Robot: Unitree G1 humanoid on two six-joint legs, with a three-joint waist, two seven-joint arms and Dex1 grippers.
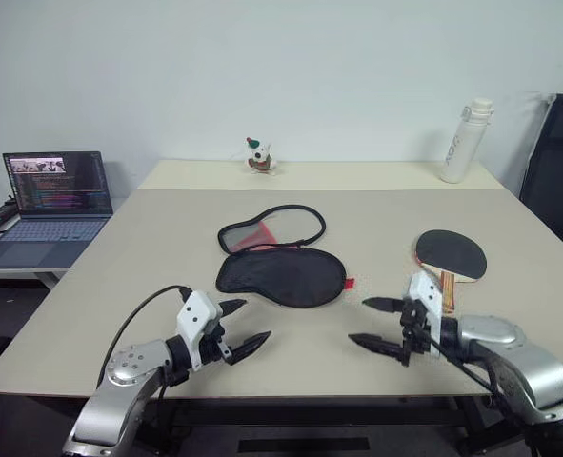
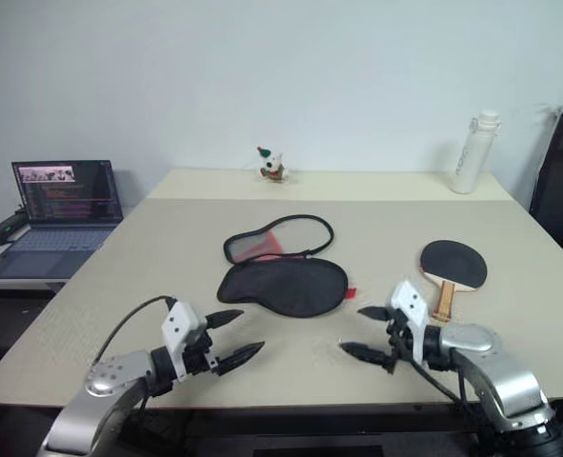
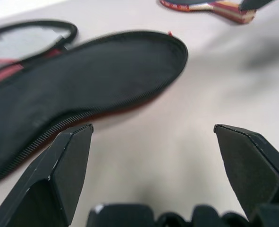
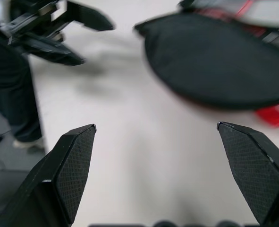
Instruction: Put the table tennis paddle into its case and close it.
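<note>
Currently the case (image 1: 281, 276) lies unzipped mid-desk, so it's the landmark here. Its round black fabric half sits flat, zip teeth running along the rim; the other half is flipped open behind it, a black-edged loop with red lining and what looks like mesh inside. Lettering on it can't be made out. A small red tab pokes out at the case's right edge, touching the desk (image 1: 167, 248).

In the left wrist view the case is cut off by the picture edge, so just part of the black half and part of the loop with its mesh and red show. In the right wrist view it's smeared, shape only.

Paddle (image 1: 451, 255) lies flat to the right of the case, well apart from it: round matte black rubber face, thin reddish edge, short light wooden handle pointing toward the near edge. The handle end is partly hidden behind the right gripper (image 1: 376, 324).

Left gripper (image 1: 241, 327) hovers in front of the case, near-left, fingers spread wide, holding nothing. Right gripper hovers in front and to the right of the case, also spread wide, empty. Finger pads (image 4: 78, 165) are black with a fine crosshatch texture.

Beyond the case: small plush toy (image 1: 258, 156), detail too small to tell. White bottle (image 1: 467, 140) upright, far right. Laptop (image 1: 57, 205), far left of the case, open, screen lit.
</note>
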